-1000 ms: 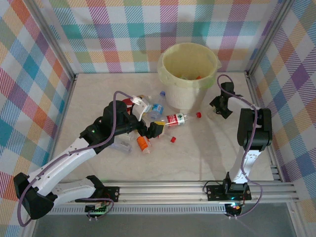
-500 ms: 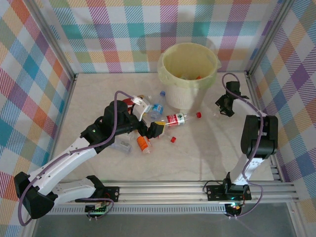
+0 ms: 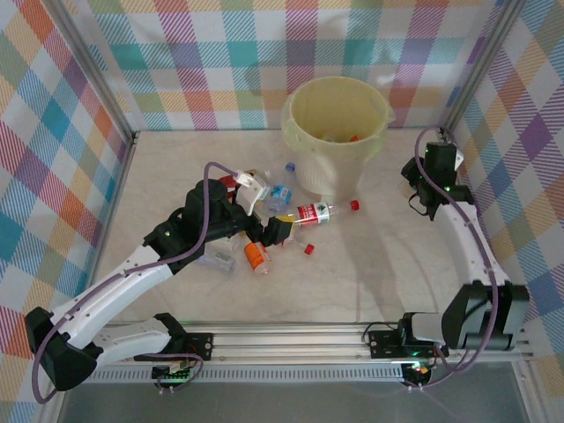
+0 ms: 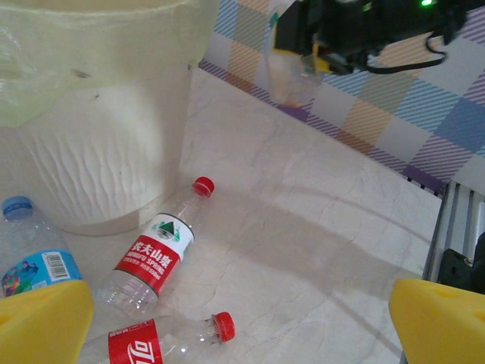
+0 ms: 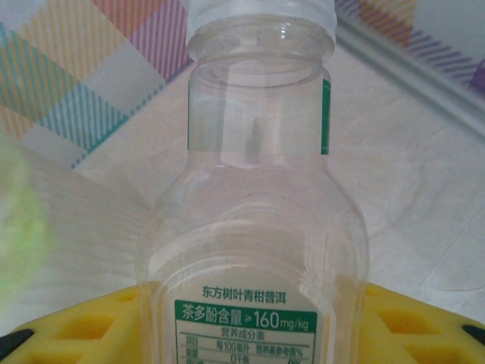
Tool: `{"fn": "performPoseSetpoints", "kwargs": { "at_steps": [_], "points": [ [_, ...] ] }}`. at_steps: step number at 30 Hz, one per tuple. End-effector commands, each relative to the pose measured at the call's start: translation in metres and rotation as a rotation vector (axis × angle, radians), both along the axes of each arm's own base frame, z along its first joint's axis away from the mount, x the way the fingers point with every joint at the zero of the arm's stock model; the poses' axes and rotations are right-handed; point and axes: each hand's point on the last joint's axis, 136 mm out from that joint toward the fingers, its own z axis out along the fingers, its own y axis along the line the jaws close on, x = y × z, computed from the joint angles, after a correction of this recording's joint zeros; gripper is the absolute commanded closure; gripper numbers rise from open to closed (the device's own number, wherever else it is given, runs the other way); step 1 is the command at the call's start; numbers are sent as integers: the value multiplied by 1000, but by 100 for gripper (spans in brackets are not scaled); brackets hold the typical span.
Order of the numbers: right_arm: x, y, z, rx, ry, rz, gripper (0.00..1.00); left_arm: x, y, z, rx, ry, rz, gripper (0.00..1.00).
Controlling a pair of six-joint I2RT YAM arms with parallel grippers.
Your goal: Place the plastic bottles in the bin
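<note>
Chief: Bin?
Inspector: The bin [image 3: 337,123] stands upright at the desk's [image 3: 379,264] far edge.
Chief: Pincers?
Inspector: Left pincer [image 3: 280,231] spread over the loose bottles [image 3: 313,212] near the bin's foot. Right pincer [image 3: 416,183] is pinching a clear green-labelled bottle [image 5: 254,250] — right of the bin.
</note>
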Motion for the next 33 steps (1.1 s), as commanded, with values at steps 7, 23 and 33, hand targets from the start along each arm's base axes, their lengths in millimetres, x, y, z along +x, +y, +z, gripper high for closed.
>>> {"fn": "performPoseSetpoints", "kwargs": {
  "at_steps": [7,23,33],
  "points": [
    [-23,28,93,-197,-154,79,50,-1,14,25,-36,-98,57,0],
    [40,146,203,-481,-359,424,52,2,19,27,-39,-104,70,0],
    [89,199,171,-464,-208,665,52,6,22,26,-30,-112,94,0]
  ]
}}
